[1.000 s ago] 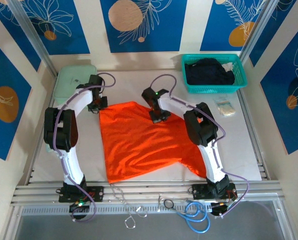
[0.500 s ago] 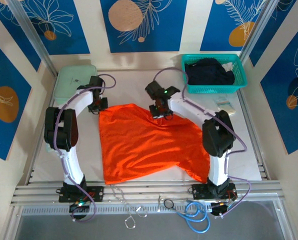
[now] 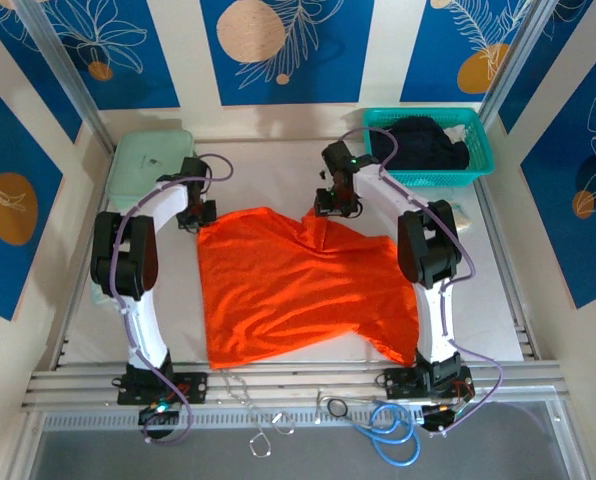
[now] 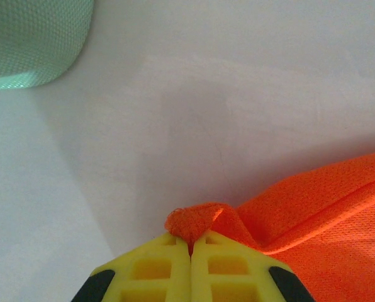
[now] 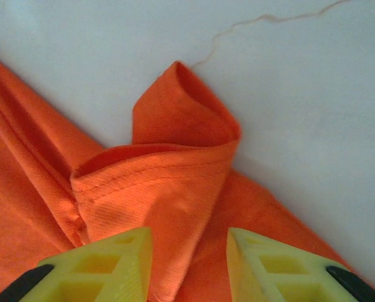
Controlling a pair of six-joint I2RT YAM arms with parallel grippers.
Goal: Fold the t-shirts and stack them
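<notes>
The orange t-shirt (image 3: 298, 285) lies spread in the middle of the table, crumpled along its far edge. My left gripper (image 3: 200, 212) is at its far left corner, shut on a small pinch of orange fabric (image 4: 197, 220) between the yellow fingertips (image 4: 168, 264). My right gripper (image 3: 331, 206) hovers over the far edge, open, jaws apart on either side of a raised fold of the orange t-shirt (image 5: 168, 170) without pinching it. The black t-shirt (image 3: 418, 145) sits bunched in the teal basket at the back right.
The teal mesh basket (image 3: 478, 165) stands at the far right corner and a pale green box (image 3: 143, 160) at the far left, its corner (image 4: 30, 38) close to my left gripper. A small white packet (image 3: 450, 215) lies right of the shirt. Cables (image 3: 388, 430) hang off the near edge.
My right gripper has moved away and up, then opened and let go of the fabric. The left gripper kept its hold and stayed put.
</notes>
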